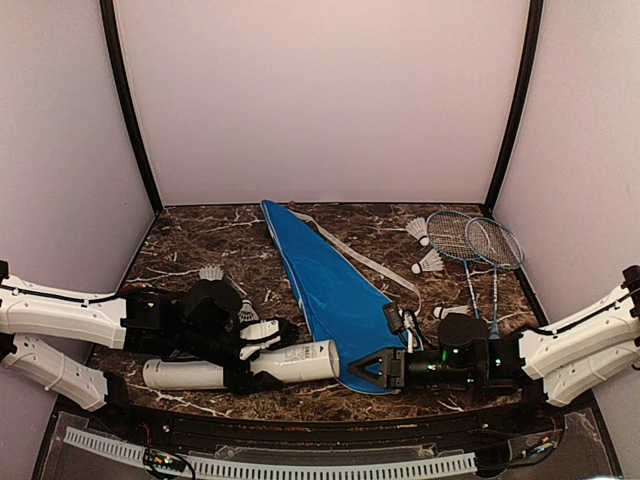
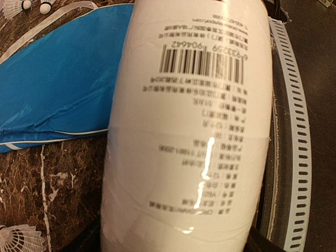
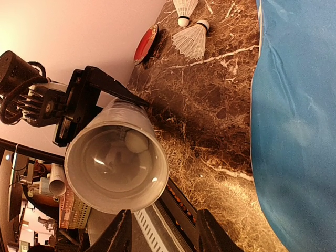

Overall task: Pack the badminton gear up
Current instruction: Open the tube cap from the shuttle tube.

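Observation:
The long white tube [image 1: 290, 362] lies on its side near the front edge, with my left gripper [image 1: 262, 352] shut around its middle. In the left wrist view its printed label [image 2: 189, 131] fills the frame. My right gripper [image 1: 372, 368] faces the tube's open mouth [image 3: 115, 168], jaws open and holding nothing [image 3: 164, 233]. A shuttlecock's round cork [image 3: 135, 140] shows inside the tube. The blue cover [image 1: 330, 290] lies diagonally across the middle. Two rackets [image 1: 470, 240] rest at the back right. Loose shuttlecocks lie by the rackets [image 1: 428, 263] and on the left [image 1: 211, 272].
A small red oval object [image 3: 146, 44] lies by two shuttlecocks [image 3: 191, 39] on the left. The cover's white strap [image 1: 350, 250] trails toward the back. A slotted white cable duct [image 1: 300, 465] runs along the front edge. Walls close off the sides and back.

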Tool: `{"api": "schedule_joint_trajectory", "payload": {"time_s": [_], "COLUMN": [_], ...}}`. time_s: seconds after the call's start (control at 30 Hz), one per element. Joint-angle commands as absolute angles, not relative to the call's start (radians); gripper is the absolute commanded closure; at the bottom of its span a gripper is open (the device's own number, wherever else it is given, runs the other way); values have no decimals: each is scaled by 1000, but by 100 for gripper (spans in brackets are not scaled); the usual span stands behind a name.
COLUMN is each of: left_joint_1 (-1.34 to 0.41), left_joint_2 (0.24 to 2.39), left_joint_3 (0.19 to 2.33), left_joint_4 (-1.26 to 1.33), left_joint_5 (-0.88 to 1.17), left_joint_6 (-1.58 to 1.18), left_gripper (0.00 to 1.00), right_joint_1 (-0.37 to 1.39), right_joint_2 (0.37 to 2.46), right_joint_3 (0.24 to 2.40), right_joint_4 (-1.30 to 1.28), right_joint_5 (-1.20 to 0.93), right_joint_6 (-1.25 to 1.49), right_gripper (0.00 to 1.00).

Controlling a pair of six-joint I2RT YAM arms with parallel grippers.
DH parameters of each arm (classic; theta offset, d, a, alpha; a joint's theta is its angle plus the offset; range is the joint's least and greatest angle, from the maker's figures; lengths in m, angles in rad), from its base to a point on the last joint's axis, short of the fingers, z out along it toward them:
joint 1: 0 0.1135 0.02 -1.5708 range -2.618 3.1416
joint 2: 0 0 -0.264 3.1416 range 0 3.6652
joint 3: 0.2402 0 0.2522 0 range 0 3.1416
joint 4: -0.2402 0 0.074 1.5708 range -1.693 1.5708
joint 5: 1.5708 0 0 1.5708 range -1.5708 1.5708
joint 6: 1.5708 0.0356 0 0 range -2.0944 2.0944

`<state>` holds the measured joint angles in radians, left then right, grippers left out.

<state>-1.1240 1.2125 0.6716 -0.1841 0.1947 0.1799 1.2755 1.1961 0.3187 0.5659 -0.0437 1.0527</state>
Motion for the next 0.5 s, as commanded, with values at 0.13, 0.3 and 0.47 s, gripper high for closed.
{"api": "schedule_joint_trajectory", "payload": {"time_s": [0.13, 0.3, 0.47], "left_joint_1": [-1121, -1121, -1121], "left_joint_2": [1194, 1192, 1193], "left_joint_3": [657, 657, 657], "left_joint_4": [-122, -121, -121], "left_joint_5": [232, 233, 233], "left_joint_6": [187, 188, 189], "left_gripper": [27, 27, 27], "right_joint_1": [1246, 1230, 1222], "right_joint_2": [1286, 1352, 1400], "right_joint_3": [400, 441, 466], "right_joint_4": [648, 663, 678], "right_joint_5": [-26, -71, -107], "right_joint_6": [1047, 1033, 1031], "right_gripper": [63, 67, 74]}}
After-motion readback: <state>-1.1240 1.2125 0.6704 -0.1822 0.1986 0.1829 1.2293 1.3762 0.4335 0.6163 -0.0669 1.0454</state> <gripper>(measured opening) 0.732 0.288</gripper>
